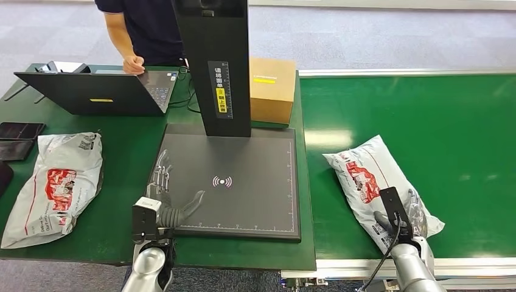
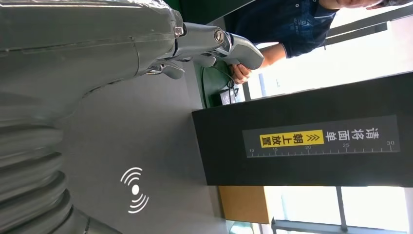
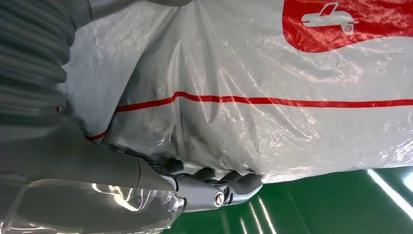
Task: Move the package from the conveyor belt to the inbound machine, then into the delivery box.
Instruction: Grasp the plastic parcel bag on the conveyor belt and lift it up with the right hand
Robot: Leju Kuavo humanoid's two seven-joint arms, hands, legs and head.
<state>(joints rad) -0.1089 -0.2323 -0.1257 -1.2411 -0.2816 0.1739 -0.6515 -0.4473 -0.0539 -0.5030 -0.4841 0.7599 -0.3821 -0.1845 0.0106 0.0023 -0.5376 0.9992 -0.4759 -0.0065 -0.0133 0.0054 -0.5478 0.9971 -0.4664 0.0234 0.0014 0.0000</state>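
Note:
A grey plastic package (image 1: 365, 176) with red print lies on the green conveyor belt (image 1: 426, 109) at the right. My right hand (image 1: 404, 219) grips its near end: in the right wrist view the package (image 3: 268, 73) sits between the thumb and the fingers (image 3: 229, 187), which curl along its edge just above the belt (image 3: 316, 204). My left hand (image 1: 170, 198) hovers with fingers spread and holds nothing, over the left front part of the inbound machine's dark platform (image 1: 243, 152). The left wrist view shows its fingers (image 2: 229, 44) above the platform (image 2: 146, 146).
The machine's black column (image 1: 216, 67) rises behind the platform, with a cardboard box (image 1: 272, 88) to its right. A second grey package (image 1: 58, 182) lies on the left table. A person (image 1: 137, 30) rests a hand at an open laptop (image 1: 97, 91) at the back left.

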